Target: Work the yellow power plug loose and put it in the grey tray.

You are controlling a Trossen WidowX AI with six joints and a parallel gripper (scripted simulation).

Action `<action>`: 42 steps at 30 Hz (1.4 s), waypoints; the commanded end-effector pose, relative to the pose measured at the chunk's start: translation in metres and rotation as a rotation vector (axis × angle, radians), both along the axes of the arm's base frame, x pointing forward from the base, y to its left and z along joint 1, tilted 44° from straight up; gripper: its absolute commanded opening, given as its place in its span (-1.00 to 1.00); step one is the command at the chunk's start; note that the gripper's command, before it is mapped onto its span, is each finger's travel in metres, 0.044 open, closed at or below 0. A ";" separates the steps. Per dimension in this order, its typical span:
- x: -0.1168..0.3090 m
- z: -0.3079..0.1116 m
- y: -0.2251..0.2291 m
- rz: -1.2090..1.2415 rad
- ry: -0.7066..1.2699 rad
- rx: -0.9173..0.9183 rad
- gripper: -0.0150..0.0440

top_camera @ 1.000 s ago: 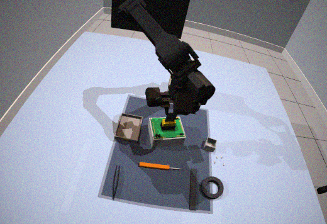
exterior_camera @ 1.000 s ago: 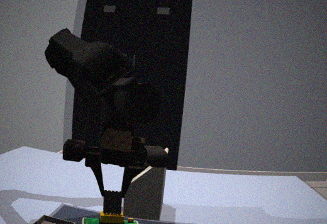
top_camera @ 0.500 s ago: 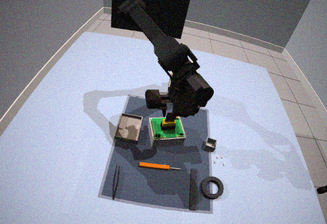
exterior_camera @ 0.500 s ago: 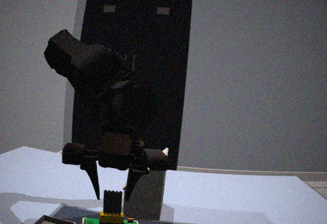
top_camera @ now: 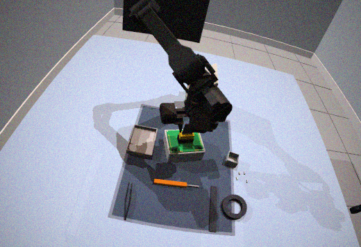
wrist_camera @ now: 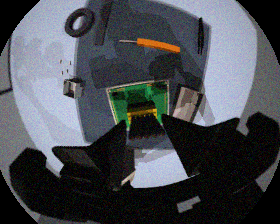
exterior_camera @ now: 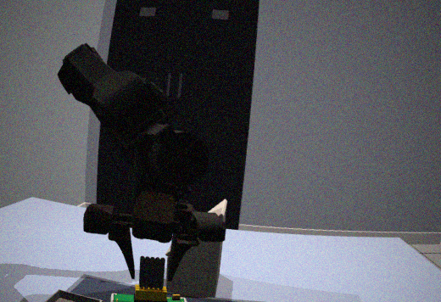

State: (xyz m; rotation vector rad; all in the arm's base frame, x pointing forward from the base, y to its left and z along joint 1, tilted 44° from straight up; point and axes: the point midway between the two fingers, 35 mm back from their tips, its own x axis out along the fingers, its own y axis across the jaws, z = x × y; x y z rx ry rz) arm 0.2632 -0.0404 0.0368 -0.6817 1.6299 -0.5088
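Observation:
The yellow plug (top_camera: 187, 136) (exterior_camera: 150, 293) (wrist_camera: 134, 114) sits upright at its socket on the green circuit board (top_camera: 173, 139) (exterior_camera: 123, 298) (wrist_camera: 119, 103), with a black ribbed part rising from it. How deep it sits cannot be told. My gripper (top_camera: 183, 130) (exterior_camera: 152, 278) (wrist_camera: 143, 119) is open around that black part. In the exterior view a gap shows between it and each finger. The grey tray (top_camera: 144, 138) (exterior_camera: 72, 298) (wrist_camera: 187, 104) is empty and lies beside the board, to its left in the top view.
An orange screwdriver (top_camera: 170, 183) (wrist_camera: 158, 45), tweezers (top_camera: 128, 202) (wrist_camera: 200, 36) and a dark bar (top_camera: 213, 209) (wrist_camera: 103, 22) lie on the dark mat (top_camera: 180, 212). A black ring (top_camera: 225, 207) (wrist_camera: 69, 22), a small box (top_camera: 231, 160) (wrist_camera: 72, 88) and several tiny screws are at the right in the top view.

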 end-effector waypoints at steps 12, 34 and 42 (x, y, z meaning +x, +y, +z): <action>-0.001 -0.001 -0.001 0.005 0.005 -0.005 -0.49; 0.000 0.006 0.007 0.008 0.004 -0.019 -0.49; 0.003 0.016 -0.001 -0.019 0.012 0.131 -0.49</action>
